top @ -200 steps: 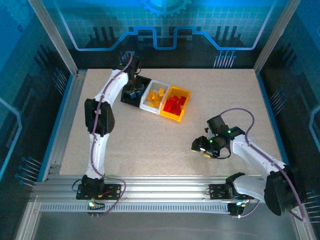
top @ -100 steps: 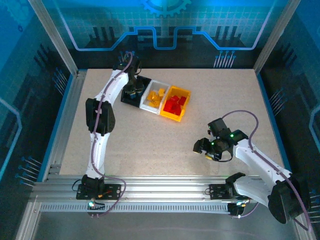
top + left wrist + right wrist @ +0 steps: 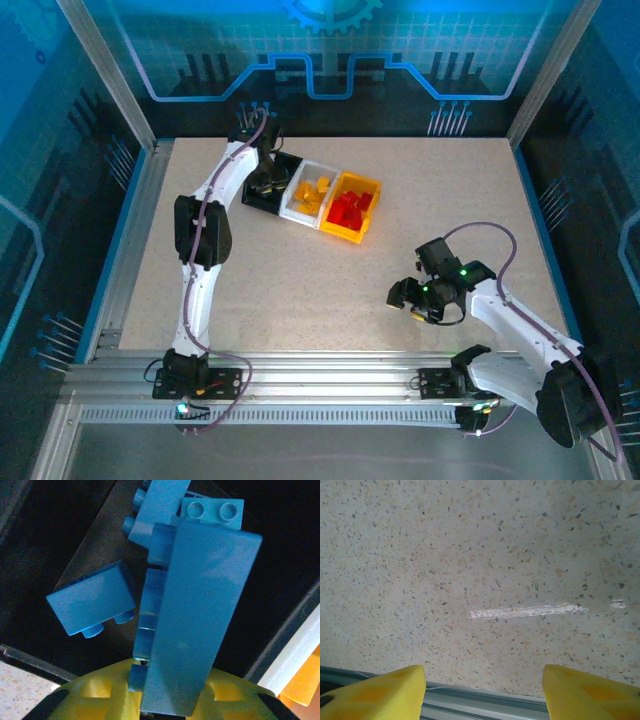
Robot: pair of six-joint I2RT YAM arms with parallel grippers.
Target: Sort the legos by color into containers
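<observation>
1. At the table's far-left corner, the left gripper hangs over the black bin, the left-most of 3 joined containers. Its pincer is clamped on a long blue lego.
2. Near the near-right corner, the right gripper hovers low over bare table. Its pincer stands apart and holds nothing.
3. Yellow-orange legos sit in the white bin. Red legos sit in the yellow-orange bin.
4. Risk 1: the long brick is pinched at 1 end only, so it could swing or slip out early. Over the black bin that looks harmless, but the white bin wall is just beside it.
5. Risk 2: when let go, it lands on the blue pile. It could bounce off the small blue brick or the 2-stud brick, then tip over the rim.
6. Risk 3: the brick could stick to a finger and ride out when the arm lifts.
7. From the left wrist I get the grip, the blue bricks below and the bin floor; from the top the arm covers most of that bin.
8. From the top I get all 3 bins, their colours and both arms.
9. From the right wrist I get the right gripper with wide-set fingers and a pale scuff on the table.
</observation>
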